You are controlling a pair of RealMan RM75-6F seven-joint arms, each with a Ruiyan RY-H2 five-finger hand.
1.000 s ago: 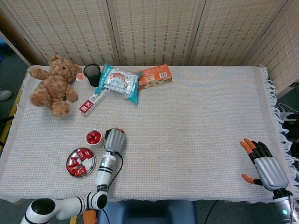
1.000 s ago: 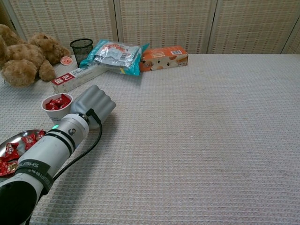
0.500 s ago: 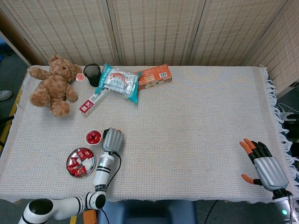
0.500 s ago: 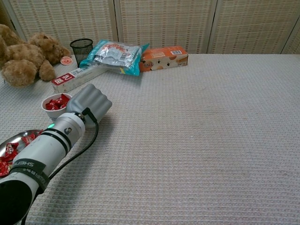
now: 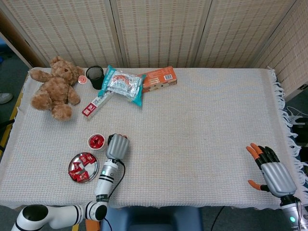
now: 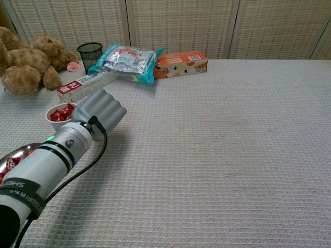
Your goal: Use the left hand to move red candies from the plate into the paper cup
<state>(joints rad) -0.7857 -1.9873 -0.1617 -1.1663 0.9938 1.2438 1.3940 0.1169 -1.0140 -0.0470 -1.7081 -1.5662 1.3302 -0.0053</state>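
The white paper cup [image 5: 96, 141] [image 6: 60, 115] stands near the front left and holds red candies. Just in front of it lies the round metal plate [image 5: 91, 174] [image 6: 15, 153] with several red candies [image 5: 82, 166]; in the chest view my forearm covers part of it. My left hand [image 5: 117, 146] [image 6: 102, 108] sits close to the right of the cup, its grey back facing both cameras. Its fingers are bent away, so anything in them is hidden. My right hand [image 5: 270, 169] rests at the front right corner, fingers spread and holding nothing.
Along the back left lie a teddy bear [image 5: 55, 86], a black mesh cup [image 5: 95, 76], a long red-and-white box [image 5: 95, 105], a teal snack bag [image 5: 123, 83] and an orange carton [image 5: 159, 78]. The cloth's fringed edge [image 5: 281, 103] runs down the right.
The left hand has stayed beside the cup, shifting only slightly, while its forearm has drawn back toward the near table edge. The right hand has not moved.
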